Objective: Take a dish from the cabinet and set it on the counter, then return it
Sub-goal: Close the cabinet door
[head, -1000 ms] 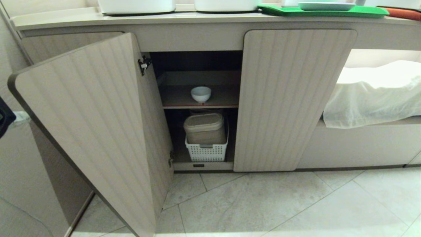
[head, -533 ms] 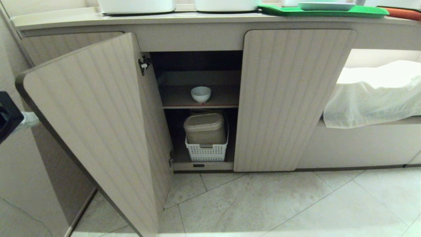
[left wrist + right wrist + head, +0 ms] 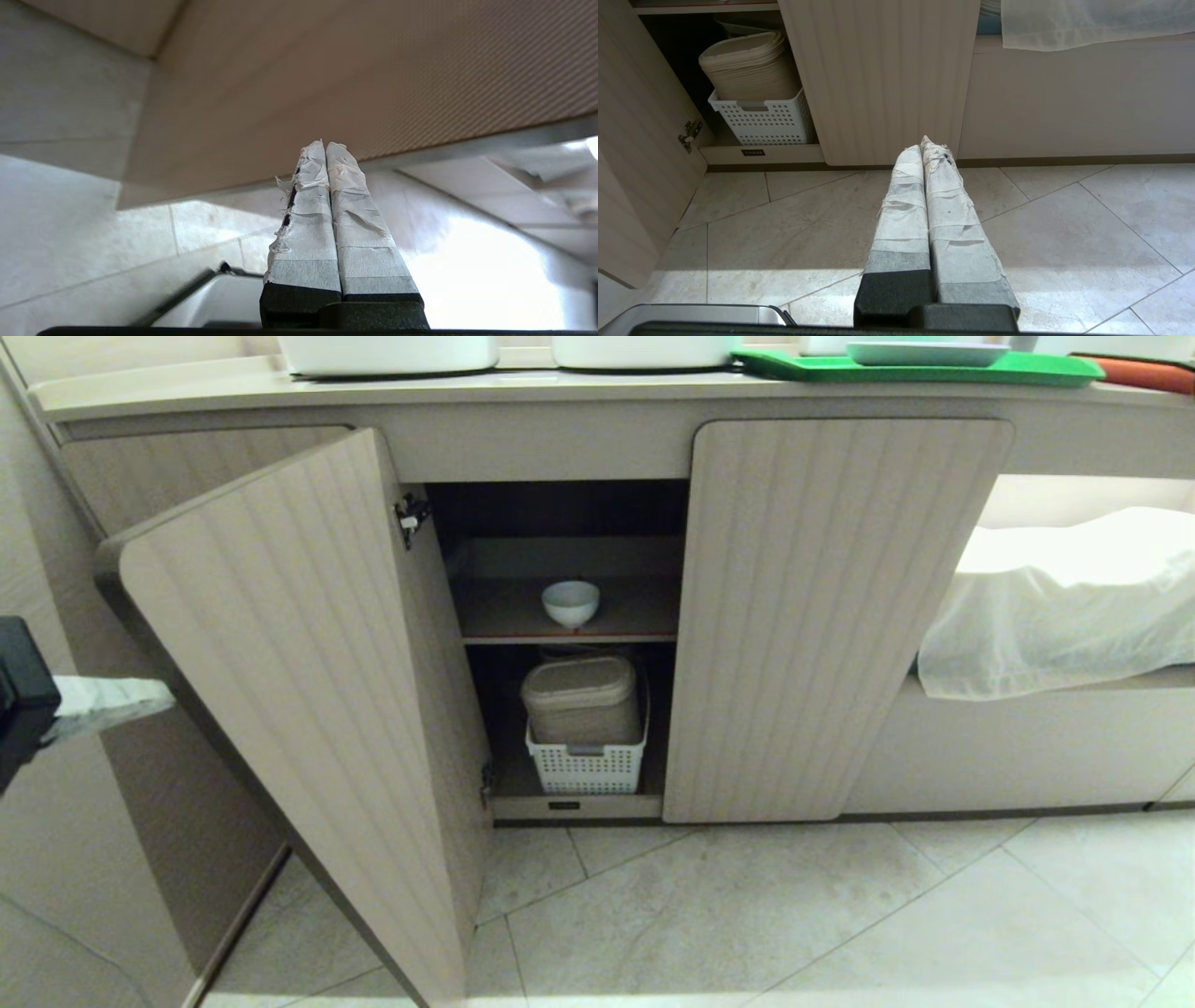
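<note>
The dish (image 3: 570, 602), a small white bowl, stands upright on the upper shelf (image 3: 569, 637) inside the cabinet (image 3: 840, 616). The cabinet's left door (image 3: 299, 663) hangs partly open and its right door is shut. Above runs the counter (image 3: 373, 390). My left gripper (image 3: 161, 696) reaches in from the far left, shut and empty. Its taped tips are at the outer face of the open door near the outer edge; the left wrist view shows the left gripper (image 3: 325, 147) against that panel (image 3: 327, 84). My right gripper (image 3: 927, 144) is shut and empty, low over the floor, pointing at the shut door.
A white perforated basket (image 3: 586, 767) with beige containers sits on the cabinet floor below the dish. On the counter are white pots (image 3: 387, 353) and a green tray (image 3: 924, 371) carrying a plate. A white cloth (image 3: 1064, 607) drapes an open niche at the right. Tiled floor (image 3: 794, 915) lies in front.
The open left door has swung toward shut, its outer edge moving right. My left gripper has come further into the head view behind it. The dish and the right arm have not moved.
</note>
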`<state>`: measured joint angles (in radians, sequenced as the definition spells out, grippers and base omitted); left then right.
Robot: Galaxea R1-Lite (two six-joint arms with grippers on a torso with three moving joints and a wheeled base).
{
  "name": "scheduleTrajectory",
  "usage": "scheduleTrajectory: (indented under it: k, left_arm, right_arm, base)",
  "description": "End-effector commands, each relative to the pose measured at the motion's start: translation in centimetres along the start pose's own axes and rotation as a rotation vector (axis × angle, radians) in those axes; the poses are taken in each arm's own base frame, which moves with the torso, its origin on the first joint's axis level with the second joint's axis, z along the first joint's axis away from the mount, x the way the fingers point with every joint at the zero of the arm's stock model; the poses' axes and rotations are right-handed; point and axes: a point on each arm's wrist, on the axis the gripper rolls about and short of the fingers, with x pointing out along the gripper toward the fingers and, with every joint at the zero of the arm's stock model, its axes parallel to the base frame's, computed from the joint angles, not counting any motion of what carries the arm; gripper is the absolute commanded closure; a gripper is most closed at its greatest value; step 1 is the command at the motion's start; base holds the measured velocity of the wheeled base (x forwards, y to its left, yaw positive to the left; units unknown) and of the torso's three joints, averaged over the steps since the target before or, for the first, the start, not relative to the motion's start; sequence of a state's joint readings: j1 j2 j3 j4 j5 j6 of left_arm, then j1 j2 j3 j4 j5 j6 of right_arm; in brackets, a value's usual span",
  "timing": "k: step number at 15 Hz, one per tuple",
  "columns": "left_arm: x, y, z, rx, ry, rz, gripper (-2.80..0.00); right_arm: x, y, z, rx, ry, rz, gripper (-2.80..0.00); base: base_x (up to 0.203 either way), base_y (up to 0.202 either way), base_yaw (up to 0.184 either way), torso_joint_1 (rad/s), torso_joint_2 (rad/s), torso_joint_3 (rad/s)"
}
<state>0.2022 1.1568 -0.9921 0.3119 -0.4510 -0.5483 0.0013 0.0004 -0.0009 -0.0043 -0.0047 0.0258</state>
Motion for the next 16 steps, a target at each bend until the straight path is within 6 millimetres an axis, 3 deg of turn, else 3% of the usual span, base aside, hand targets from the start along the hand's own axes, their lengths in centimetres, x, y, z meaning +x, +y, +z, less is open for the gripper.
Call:
scheduleTrajectory:
  k: [1,9,16]
  left_arm:
    - [0.5,0.0,-0.5,-0.006,0.057,-0.025,0.0]
    - [4.5,-0.6,-1.4,0.009,0.226,-0.054,0.0]
    - [8.8,-1.9,-1.6,-0.004,0.244,-0.083,0.0]
  right_arm:
    - [0.0,0.0,0.0,0.0,0.0,0.0,0.0]
    - [0.0,0.0,0.0,0.0,0.0,0.0,0.0]
    - [0.0,0.0,0.0,0.0,0.002,0.0,0.0]
  base:
    - [0.0,0.0,0.0,0.0,0.0,0.0]
    - [0.0,0.0,0.0,0.0,0.0,0.0]
    - [0.0,0.0,0.0,0.0,0.0,0.0]
